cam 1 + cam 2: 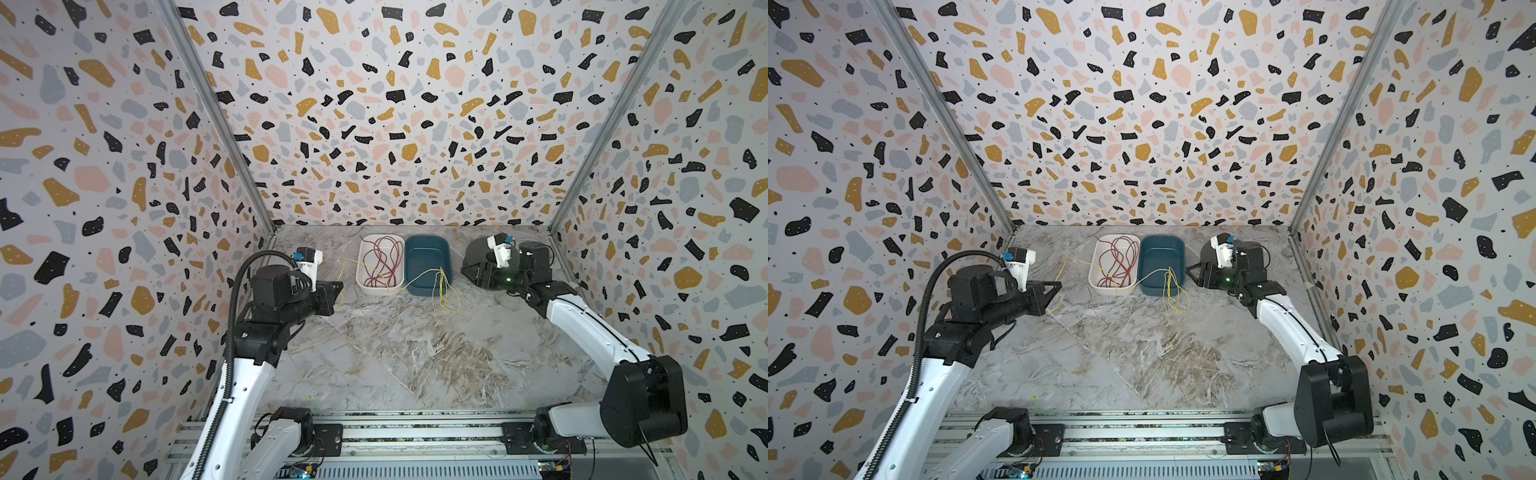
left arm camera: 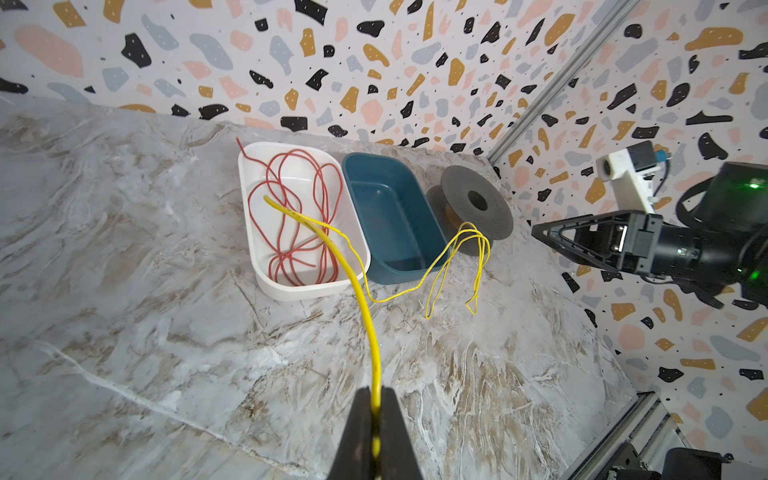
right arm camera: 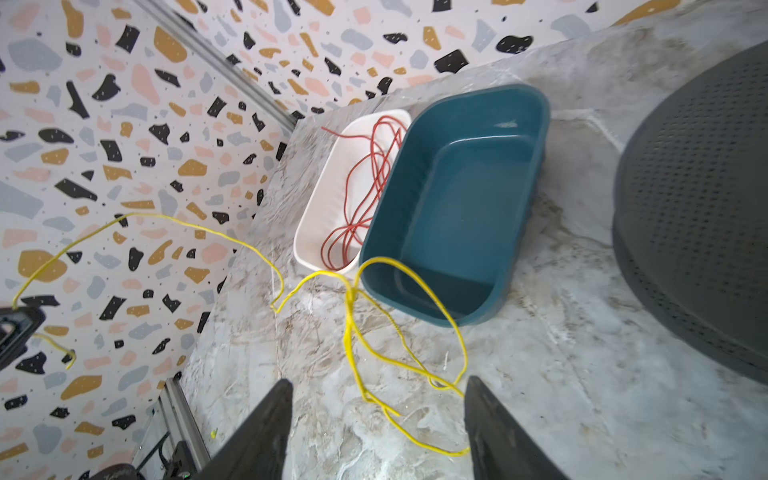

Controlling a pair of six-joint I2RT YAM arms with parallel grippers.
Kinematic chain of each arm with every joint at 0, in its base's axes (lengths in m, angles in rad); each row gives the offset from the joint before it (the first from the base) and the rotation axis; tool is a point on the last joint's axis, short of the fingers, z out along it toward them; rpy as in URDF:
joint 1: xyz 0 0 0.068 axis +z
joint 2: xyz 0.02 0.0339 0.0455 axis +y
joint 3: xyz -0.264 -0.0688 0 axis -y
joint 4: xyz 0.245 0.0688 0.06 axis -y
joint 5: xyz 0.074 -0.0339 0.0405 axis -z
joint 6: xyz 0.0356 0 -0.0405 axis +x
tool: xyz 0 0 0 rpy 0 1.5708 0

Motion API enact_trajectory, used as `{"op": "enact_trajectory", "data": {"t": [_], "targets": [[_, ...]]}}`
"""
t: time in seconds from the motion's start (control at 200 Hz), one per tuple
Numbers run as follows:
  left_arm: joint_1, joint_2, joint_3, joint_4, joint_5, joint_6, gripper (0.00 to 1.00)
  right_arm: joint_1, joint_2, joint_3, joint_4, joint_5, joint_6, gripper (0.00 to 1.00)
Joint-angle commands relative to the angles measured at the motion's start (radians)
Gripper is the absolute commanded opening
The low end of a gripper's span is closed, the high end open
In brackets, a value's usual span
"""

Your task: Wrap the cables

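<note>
Both top views show the yellow cable (image 1: 424,273) (image 1: 1152,272) running from my left gripper (image 1: 338,286) (image 1: 1059,286) across the front of the two trays and ending in loose loops on the table before the blue tray. In the left wrist view my left gripper (image 2: 375,399) is shut on the yellow cable (image 2: 372,328), with a long strand running out from the jaws toward the trays. The dark red cable (image 1: 382,262) (image 2: 296,253) lies coiled in the white tray (image 1: 359,266). My right gripper (image 1: 463,270) (image 3: 376,384) is open just right of the yellow loops (image 3: 348,328), holding nothing.
An empty blue tray (image 1: 428,249) (image 3: 457,199) stands against the white tray's right side. Right of the blue tray, close to my right wrist, is a dark grey spool (image 2: 490,216) (image 3: 698,208). Patterned walls close in the back and both sides.
</note>
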State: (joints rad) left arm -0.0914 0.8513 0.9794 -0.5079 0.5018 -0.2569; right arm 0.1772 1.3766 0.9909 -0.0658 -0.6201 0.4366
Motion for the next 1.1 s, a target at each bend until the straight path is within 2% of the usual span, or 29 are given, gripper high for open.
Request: {"op": "enact_trajectory", "data": {"t": [0.0, 0.14, 0.31, 0.446, 0.621, 0.791, 1.096], "targets": [[-0.011, -0.032, -0.007, 0.093, 0.074, 0.018, 0.00, -0.066, 0.032, 0.014, 0.016, -0.053, 0.006, 0.66], [-0.019, -0.052, -0.046, 0.190, 0.123, -0.031, 0.00, -0.104, 0.075, -0.044, 0.133, -0.121, -0.010, 0.66], [-0.021, -0.046, -0.048, 0.200, 0.125, -0.024, 0.00, -0.061, 0.103, -0.099, 0.257, -0.174, -0.038, 0.65], [-0.024, -0.037, -0.057, 0.199, 0.130, -0.027, 0.00, -0.011, 0.125, -0.102, 0.248, -0.149, -0.106, 0.66], [-0.025, -0.037, -0.070, 0.201, 0.139, -0.040, 0.00, 0.013, 0.176, -0.148, 0.354, -0.161, -0.126, 0.66], [-0.027, -0.034, -0.073, 0.197, 0.144, -0.042, 0.00, 0.053, 0.205, -0.170, 0.411, -0.073, -0.187, 0.67], [-0.028, -0.021, -0.087, 0.195, 0.148, -0.037, 0.00, 0.056, 0.268, -0.194, 0.587, -0.108, -0.210, 0.66]]}}
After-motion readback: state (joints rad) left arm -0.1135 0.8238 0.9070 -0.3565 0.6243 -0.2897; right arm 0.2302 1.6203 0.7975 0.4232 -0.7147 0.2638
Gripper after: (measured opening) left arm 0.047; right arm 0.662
